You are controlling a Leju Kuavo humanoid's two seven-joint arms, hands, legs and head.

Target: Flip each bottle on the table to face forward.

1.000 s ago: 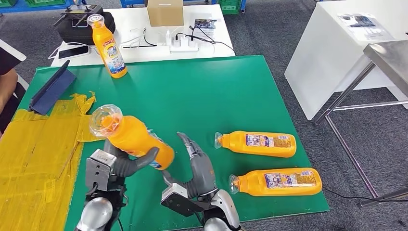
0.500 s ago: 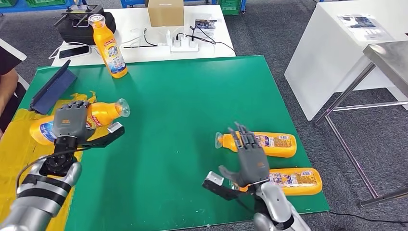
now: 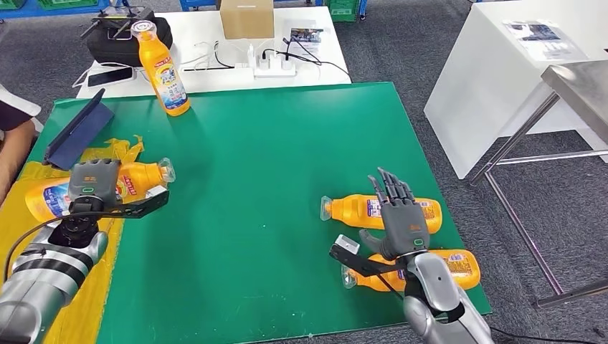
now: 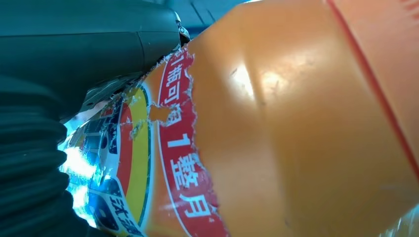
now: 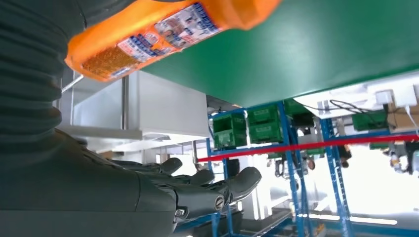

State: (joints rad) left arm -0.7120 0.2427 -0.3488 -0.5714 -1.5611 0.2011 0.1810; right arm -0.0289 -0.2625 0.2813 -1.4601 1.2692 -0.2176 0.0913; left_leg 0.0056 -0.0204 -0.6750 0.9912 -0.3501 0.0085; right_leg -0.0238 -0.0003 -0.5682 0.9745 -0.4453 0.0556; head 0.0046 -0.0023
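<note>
An orange bottle (image 3: pixel 140 175) lies on its side at the left edge of the green table (image 3: pixel 287 165), cap toward the middle. My left hand (image 3: pixel 93 188) grips it from above; the left wrist view shows its label (image 4: pixel 178 163) close up, against the grey thumb (image 4: pixel 74 44). Two more orange bottles lie label-up at the right, one farther (image 3: pixel 351 210) and one nearer (image 3: pixel 462 266). My right hand (image 3: pixel 403 218) hovers over them with fingers spread, holding nothing; the right wrist view shows that hand (image 5: pixel 163 192) apart from a bottle (image 5: pixel 148 34). Another bottle (image 3: pixel 163 72) stands upright at the far left.
Yellow tape (image 3: pixel 50 244) covers the table's left part, with a blue folder (image 3: pixel 75 136) beside it. A person's arm (image 3: pixel 14 140) is at the left edge. A white table (image 3: pixel 208 75) behind holds a box, cables and a black bag. A metal table (image 3: pixel 581 86) stands right.
My left hand has carried its bottle a little farther left and lower onto the yellow tape. My right hand has moved right and now hovers over the two lying bottles.
</note>
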